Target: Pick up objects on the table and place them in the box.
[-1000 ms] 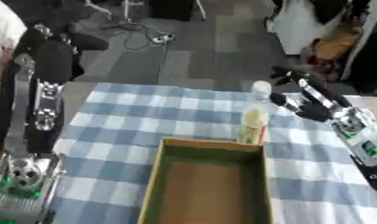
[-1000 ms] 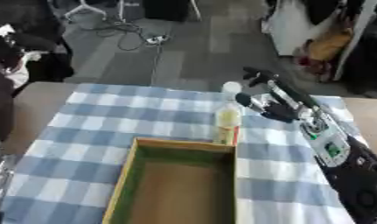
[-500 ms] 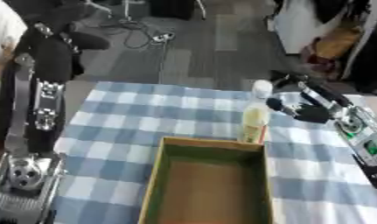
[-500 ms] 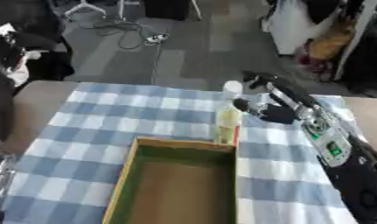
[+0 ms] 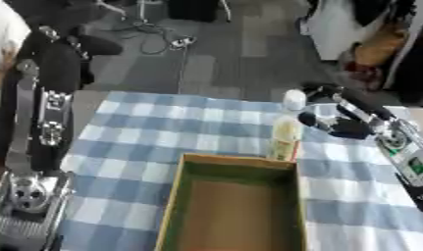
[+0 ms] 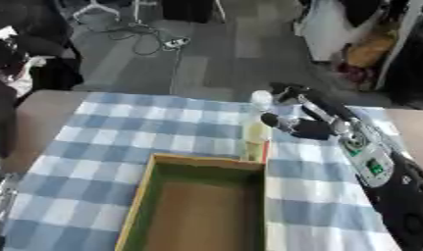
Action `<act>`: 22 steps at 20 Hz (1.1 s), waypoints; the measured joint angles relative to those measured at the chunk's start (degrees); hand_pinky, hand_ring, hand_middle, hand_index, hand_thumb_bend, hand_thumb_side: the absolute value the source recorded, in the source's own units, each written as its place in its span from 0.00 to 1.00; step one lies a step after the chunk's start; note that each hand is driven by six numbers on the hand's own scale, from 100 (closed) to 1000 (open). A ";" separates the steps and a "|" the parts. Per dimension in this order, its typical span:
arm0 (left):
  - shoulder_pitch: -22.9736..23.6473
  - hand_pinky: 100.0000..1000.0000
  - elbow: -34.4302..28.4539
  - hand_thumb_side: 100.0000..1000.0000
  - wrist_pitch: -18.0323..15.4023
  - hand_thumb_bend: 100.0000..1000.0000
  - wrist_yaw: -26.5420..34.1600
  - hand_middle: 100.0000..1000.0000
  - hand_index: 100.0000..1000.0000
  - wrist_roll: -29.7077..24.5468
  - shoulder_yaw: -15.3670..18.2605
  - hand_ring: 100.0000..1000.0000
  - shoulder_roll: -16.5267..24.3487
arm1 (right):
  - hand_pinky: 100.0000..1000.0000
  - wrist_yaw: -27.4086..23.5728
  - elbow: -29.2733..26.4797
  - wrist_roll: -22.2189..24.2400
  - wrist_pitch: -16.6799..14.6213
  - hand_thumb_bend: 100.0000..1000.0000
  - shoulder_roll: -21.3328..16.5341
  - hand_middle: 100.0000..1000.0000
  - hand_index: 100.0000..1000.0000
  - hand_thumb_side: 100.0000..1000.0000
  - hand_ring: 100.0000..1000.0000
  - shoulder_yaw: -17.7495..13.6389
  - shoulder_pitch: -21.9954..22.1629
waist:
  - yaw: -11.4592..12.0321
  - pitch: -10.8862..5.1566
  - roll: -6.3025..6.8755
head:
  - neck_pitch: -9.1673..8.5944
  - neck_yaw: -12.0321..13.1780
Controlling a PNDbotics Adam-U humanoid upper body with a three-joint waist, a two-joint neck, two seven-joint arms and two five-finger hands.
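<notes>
Box (image 5: 234, 211) empty, nothing placed yet. Right hand (image 5: 336, 121) spread just beside the upright bottle (image 5: 286, 128), not gripping; pick and drop remain.

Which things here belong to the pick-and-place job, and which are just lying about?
Job:
- bottle with white cap, upright on the checked cloth behind the box
- open cardboard box, nothing visible inside
- right hand, beside the bottle, fingers toward it

Lying about:
- cable on the floor beyond the table
- left arm, raised at the left edge, hand in view
</notes>
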 measured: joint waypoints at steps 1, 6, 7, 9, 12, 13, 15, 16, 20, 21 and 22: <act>0.00 0.65 0.00 0.91 -0.01 0.41 0.00 0.74 0.81 -0.01 0.00 0.52 0.00 | 1.00 0.00 0.00 0.05 -0.04 0.54 0.00 0.84 1.00 0.94 0.78 0.00 0.00 | 0.08 0.03 -0.03 | -0.21 0.00; -0.09 0.65 0.00 0.91 -0.09 0.41 0.04 0.74 0.81 -0.09 -0.03 0.52 -0.06 | 1.00 0.00 0.00 0.10 -0.14 0.54 -0.02 0.84 1.00 0.94 0.80 0.00 0.00 | 0.41 0.60 -0.31 | -0.81 0.15; -0.22 0.65 0.00 0.91 -0.13 0.41 0.04 0.74 0.81 -0.12 -0.06 0.52 -0.07 | 1.00 0.00 0.00 0.09 -0.15 0.53 -0.06 0.84 1.00 0.94 0.80 0.00 0.00 | 0.46 0.74 -0.38 | -0.84 0.16; -0.43 0.65 0.00 0.91 -0.16 0.41 0.06 0.74 0.81 -0.16 -0.22 0.52 -0.20 | 1.00 0.00 0.00 0.09 -0.15 0.53 -0.28 0.84 1.00 0.94 0.79 0.00 0.00 | 0.72 0.98 -0.52 | -0.96 0.16; -0.53 0.65 0.00 0.91 -0.24 0.41 0.11 0.74 0.81 -0.26 -0.35 0.52 -0.52 | 1.00 0.00 0.00 0.08 -0.14 0.53 -0.49 0.84 1.00 0.95 0.79 -0.01 0.00 | 0.87 1.15 -0.55 | -1.30 0.16; -0.58 0.65 0.00 0.91 -0.26 0.41 0.13 0.74 0.81 -0.28 -0.35 0.52 -0.52 | 1.00 0.00 0.00 0.08 -0.14 0.53 -0.50 0.84 1.00 0.95 0.79 -0.01 0.00 | 1.06 1.25 -0.60 | -1.34 0.17; -0.76 0.65 0.00 0.91 -0.31 0.41 0.25 0.74 0.81 -0.32 -0.35 0.52 -0.52 | 1.00 0.02 0.00 0.09 -0.14 0.53 -0.50 0.84 1.00 0.95 0.80 -0.01 0.00 | 1.19 1.49 -0.78 | -1.36 0.19; -0.92 0.65 0.00 0.91 -0.32 0.41 0.29 0.74 0.81 -0.34 -0.35 0.52 -0.53 | 1.00 0.03 0.00 0.11 -0.14 0.53 -0.50 0.84 1.00 0.95 0.80 -0.01 0.00 | 1.24 1.50 -0.81 | -1.38 0.24; -1.05 0.65 0.00 0.91 -0.36 0.41 0.42 0.74 0.81 -0.38 -0.35 0.52 -0.53 | 1.00 0.05 0.03 0.15 -0.11 0.52 -0.50 0.85 1.00 0.95 0.81 -0.03 0.00 | 1.51 1.72 -0.88 | -1.75 0.39; -1.06 0.65 0.00 0.91 -0.37 0.41 0.45 0.74 0.81 -0.39 -0.35 0.52 -0.54 | 1.00 0.05 0.05 0.16 -0.11 0.52 -0.51 0.85 1.00 0.95 0.81 -0.04 0.00 | 1.58 1.79 -0.89 | -1.76 0.39; -1.09 0.65 0.00 0.91 -0.39 0.41 0.47 0.74 0.81 -0.40 -0.35 0.52 -0.55 | 1.00 0.05 0.05 0.16 -0.10 0.52 -0.51 0.85 1.00 0.95 0.81 -0.04 0.00 | 1.72 1.81 -0.89 | -1.76 0.39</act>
